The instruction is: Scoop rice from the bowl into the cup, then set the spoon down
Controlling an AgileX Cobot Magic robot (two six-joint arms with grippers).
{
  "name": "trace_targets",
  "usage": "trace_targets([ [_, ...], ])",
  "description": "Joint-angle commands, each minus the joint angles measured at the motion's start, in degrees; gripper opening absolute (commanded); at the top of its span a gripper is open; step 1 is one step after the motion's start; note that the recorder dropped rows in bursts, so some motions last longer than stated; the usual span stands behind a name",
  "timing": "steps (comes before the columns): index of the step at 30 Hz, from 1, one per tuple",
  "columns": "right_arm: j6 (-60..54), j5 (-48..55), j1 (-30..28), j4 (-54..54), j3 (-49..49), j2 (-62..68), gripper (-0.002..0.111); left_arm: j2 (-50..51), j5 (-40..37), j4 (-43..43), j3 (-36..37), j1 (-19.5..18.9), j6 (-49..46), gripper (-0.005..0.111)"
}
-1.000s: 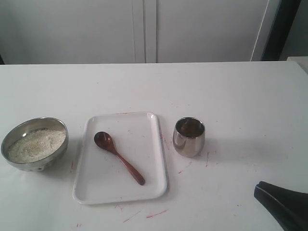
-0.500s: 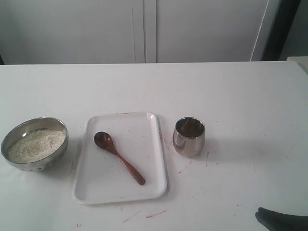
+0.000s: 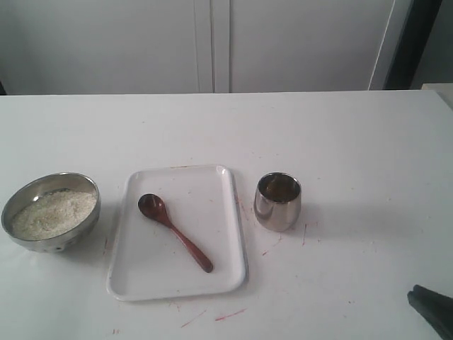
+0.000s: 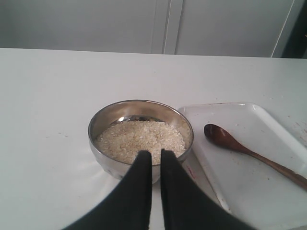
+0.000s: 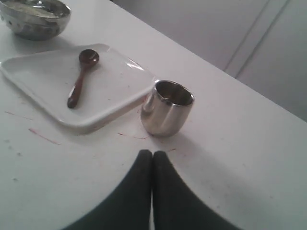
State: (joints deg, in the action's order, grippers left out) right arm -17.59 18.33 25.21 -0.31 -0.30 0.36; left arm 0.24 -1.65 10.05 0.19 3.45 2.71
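Right gripper (image 5: 152, 154) is clenched on nothing, with only its dark tip in the exterior frame's bottom-right corner. Left gripper (image 4: 153, 154) is open, and empty too, with a narrow gap between its fingers. Spoon (image 3: 173, 231) lies flat on the white tray (image 3: 205, 205) at lower centre, scoop end toward upper left; bowl (image 3: 74, 235) holding rice (image 3: 53, 212) at the left edge, cup (image 3: 277, 202) upright just right of the tray, cabinet doors (image 3: 212, 42) across the top.

The right gripper (image 3: 429, 307) has drawn back rightward.
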Motion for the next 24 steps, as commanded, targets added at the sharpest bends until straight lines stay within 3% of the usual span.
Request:
trace_targets([
  [1,-0.22,-0.28,-6.10,-0.44,0.30,-0.36,0.000,-0.24,0.29,0.52,-0.19,0.13,0.11,0.014],
  [9,-0.22,-0.28,-17.14,-2.05,0.30,-0.36,0.000,-0.24,0.29,0.52,-0.19,0.13,0.11,0.014],
  [24,-0.22,-0.16,-27.34,-2.30,0.30,-0.36,0.000,-0.24,0.29,0.52,-0.19,0.13,0.11,0.014],
])
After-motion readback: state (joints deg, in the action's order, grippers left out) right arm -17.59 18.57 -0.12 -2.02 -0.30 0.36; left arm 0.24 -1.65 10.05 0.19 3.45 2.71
